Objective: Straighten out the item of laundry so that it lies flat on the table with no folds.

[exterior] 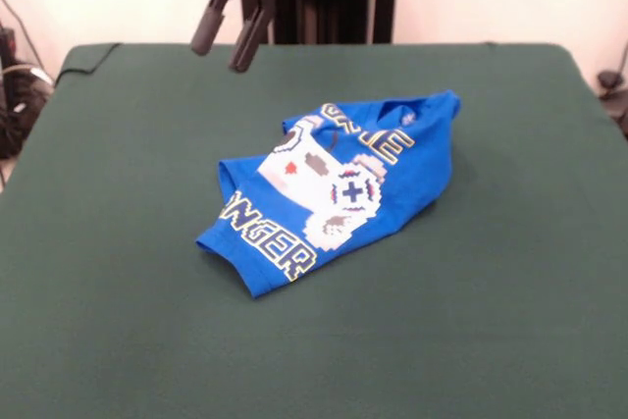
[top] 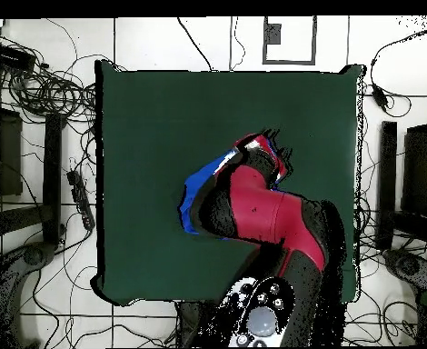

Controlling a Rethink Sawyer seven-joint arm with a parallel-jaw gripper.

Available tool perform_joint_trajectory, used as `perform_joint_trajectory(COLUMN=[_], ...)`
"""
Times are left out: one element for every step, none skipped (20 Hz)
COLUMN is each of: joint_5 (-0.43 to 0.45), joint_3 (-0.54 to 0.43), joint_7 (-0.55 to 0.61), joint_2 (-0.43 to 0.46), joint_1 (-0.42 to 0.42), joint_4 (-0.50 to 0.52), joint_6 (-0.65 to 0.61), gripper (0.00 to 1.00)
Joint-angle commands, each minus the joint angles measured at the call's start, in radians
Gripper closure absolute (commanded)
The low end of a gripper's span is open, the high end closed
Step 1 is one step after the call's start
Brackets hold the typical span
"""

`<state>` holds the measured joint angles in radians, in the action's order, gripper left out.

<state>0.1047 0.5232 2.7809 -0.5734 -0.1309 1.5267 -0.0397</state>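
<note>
- Claw [exterior: 237,46] of mine hangs in the air at about 11 o'clock from the shirt in the front view, two dark fingers [exterior: 207,28] pointing down, tips apart, nothing between them.
- Claw is well clear of the table [exterior: 118,242], not touching cloth.
- My red arm [top: 253,211] in the overhead view covers most of the shirt; claw itself can't be made out there.
- T-shirt [exterior: 339,193], bright blue, lies near the table's middle in the front view, crumpled, not flat.
- Shirt runs as a slanted band from 7 o'clock up to 1 o'clock; folds along its upper edge, lower-left part doubled over.
- White-grey emblem [exterior: 329,183] sits mid-shirt, creased; white lettering outlined in yellow above it at 1 o'clock and below it at 7 o'clock, both partly folded away.
- Overhead: only a blue strip [top: 199,186] shows at 9 o'clock of my arm, plus a bit of print near the arm's upper end.
- Dark green cloth is bare all round the shirt, table far bigger than it.
- Cables [top: 44,91] lie on the floor beside the table in the overhead view.
</note>
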Motion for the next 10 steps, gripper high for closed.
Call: perform_joint_trajectory(joint_5=[0.034, 0.050, 0.063, 0.086, 0.099, 0.129, 0.142, 0.168, 0.176, 0.194], joint_3=[-0.196, -0.232, -0.254, -0.291, -0.312, -0.354, -0.372, -0.411, -0.418, -0.439], joint_7=[0.095, 0.097, 0.096, 0.099, 0.098, 0.098, 0.098, 0.099, 0.102, 0.106], joint_2=[0.084, 0.071, 0.064, 0.053, 0.046, 0.036, 0.033, 0.026, 0.027, 0.027], joint_1=[-0.005, 0.027, 0.047, 0.081, 0.102, 0.142, 0.160, 0.198, 0.208, 0.230], joint_4=[0.175, 0.196, 0.207, 0.229, 0.241, 0.261, 0.270, 0.286, 0.292, 0.301], joint_6=[0.136, 0.165, 0.181, 0.209, 0.219, 0.240, 0.250, 0.265, 0.276, 0.289], gripper=[0.00, 0.00, 0.00, 0.00, 0.00, 0.00, 0.00, 0.00, 0.00, 0.00])
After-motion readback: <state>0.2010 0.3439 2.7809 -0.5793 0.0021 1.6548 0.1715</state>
